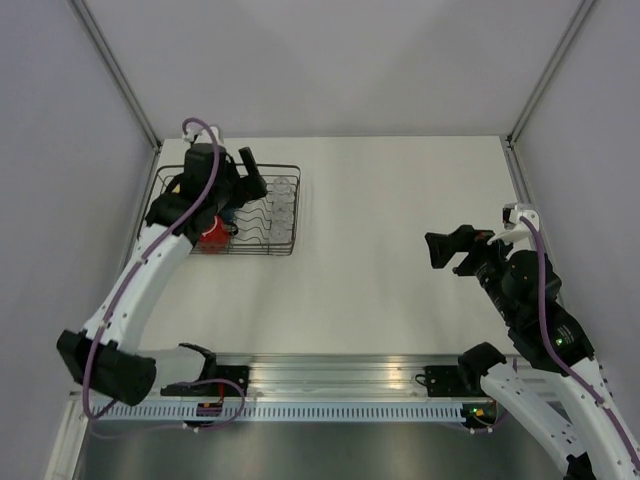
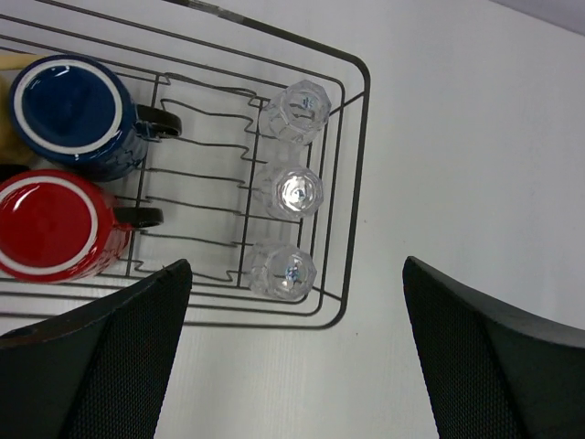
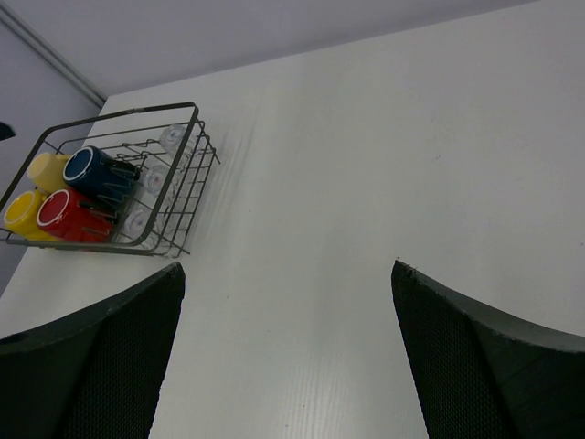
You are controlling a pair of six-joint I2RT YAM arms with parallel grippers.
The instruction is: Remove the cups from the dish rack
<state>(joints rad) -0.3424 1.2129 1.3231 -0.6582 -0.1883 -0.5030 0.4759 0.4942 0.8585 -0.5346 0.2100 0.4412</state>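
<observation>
The black wire dish rack stands at the table's far left. In the left wrist view its left end holds a blue mug and a red mug. Three clear tumblers stand in a row along its right end. The right wrist view also shows a pale yellow mug and a bright yellow mug behind those two. My left gripper hovers open above the rack's right part, empty, with the nearest tumbler below between its fingers. My right gripper is open and empty, far to the right of the rack.
White tabletop stretches between the rack and my right arm. Grey walls with metal corner posts close in the back and sides. An aluminium rail with both arm bases runs along the near edge.
</observation>
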